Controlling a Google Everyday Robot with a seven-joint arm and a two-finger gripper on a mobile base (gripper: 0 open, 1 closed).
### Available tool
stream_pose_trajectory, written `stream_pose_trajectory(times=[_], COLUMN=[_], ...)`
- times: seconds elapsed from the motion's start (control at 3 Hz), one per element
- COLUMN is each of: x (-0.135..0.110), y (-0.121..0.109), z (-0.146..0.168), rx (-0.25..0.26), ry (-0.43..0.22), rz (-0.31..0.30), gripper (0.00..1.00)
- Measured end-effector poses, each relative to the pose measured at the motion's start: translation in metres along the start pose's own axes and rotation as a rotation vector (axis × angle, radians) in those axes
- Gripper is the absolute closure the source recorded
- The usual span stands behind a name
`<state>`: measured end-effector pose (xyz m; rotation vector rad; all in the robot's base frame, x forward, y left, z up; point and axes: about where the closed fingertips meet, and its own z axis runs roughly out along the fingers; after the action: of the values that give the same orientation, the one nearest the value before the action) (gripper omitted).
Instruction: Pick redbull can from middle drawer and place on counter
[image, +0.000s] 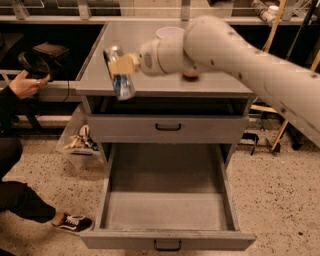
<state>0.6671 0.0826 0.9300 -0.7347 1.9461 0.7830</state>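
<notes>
- the gripper (121, 65) is over the front left part of the counter (150, 85), at the end of the white arm (240, 55) that reaches in from the right.
- its fingers are closed around the middle of the redbull can (123, 88), which is tilted, with its silver top up and to the left.
- the can's lower end is near the counter's front edge; it does not touch the top.
- the middle drawer (167, 205) is pulled fully out, its grey floor bare.
- the drawer above it (168, 128) is closed.
- a white bowl (167, 33) sits at the back of the counter, partly behind the arm.
- an orange ball (190, 76) shows just under the arm.
- a person's hand (24, 84) and shoe (75, 222) are at the left.
</notes>
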Motion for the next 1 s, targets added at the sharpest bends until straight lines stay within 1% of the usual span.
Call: stream_pose_trajectory(times=[0.33, 0.67, 1.0], x=[-0.078, -0.157, -0.182], y=[-0.026, -0.051, -0.097], z=[0.012, 0.013, 0.021], rx=[0.066, 0.117, 0.143], ry=[-0.072, -0.216, -0.371], rz=[-0.038, -0.059, -0.023], gripper=[1.0, 1.0, 1.0])
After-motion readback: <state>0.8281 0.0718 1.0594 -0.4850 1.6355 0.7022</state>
